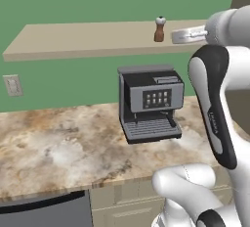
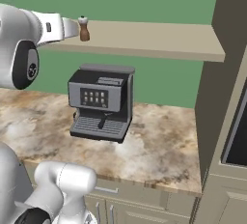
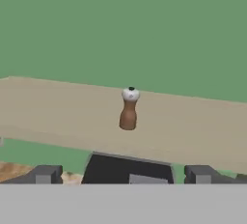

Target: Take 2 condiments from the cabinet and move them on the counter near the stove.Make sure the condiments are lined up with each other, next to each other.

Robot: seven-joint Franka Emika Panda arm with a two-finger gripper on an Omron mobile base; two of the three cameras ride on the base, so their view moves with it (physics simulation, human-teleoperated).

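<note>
Gripper (image 3: 123, 175) stands spread wide with nothing between its fingertips; in my hand view the two dark tips sit at the bottom, well apart, and the brown shaker (image 3: 129, 109) stands upright ahead, roughly centred between them and clear of both. No contact that I can see.

From the left base view, the white hand reaches in at shelf height from the right, its end just beside the shaker (image 1: 159, 29) but apart from it. From the right base view the same: the hand comes in from the left and stops just short of the shaker (image 2: 84, 29).

Shaker has a pale top and stands on the tan wall shelf (image 1: 88, 40), toward the front edge of the board. Shelf is mounted on a green wall (image 1: 73, 1).

Below the shelf, a grey espresso machine (image 2: 100, 102) sits on the marbled counter (image 2: 159, 146), standing out from the wall. I log a pale wall outlet (image 1: 12, 85) left of the machine in the left base view.
</note>
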